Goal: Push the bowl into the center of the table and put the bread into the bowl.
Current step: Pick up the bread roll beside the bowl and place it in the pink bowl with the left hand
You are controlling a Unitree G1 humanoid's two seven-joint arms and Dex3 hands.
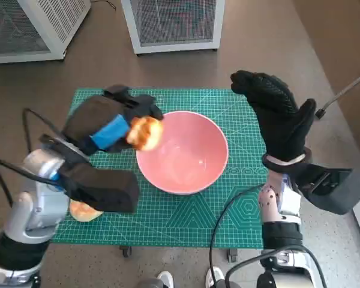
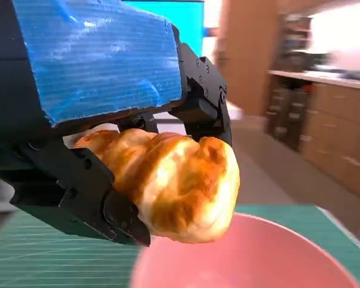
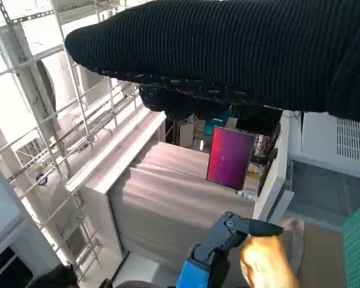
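Left hand [image 1: 111, 129] up over the mat [image 1: 186, 213], fingers [image 2: 90, 192] closed around a bread roll [image 1: 145, 132], right at the left rim of the pink bowl [image 1: 186, 156]. Bowl near the middle of the mat. Right hand [image 1: 280, 120] just beside the bowl, fingers loose and apart, holding nothing. Second roll [image 1: 83, 210] on the mat, near the left arm.

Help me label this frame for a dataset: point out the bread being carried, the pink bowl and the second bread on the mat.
carried bread [image 2: 180, 186]: left wrist view, its golden front.
pink bowl [image 1: 189, 183]: head view, near inner wall.
second bread [image 1: 84, 211]: head view, part showing below the left arm.
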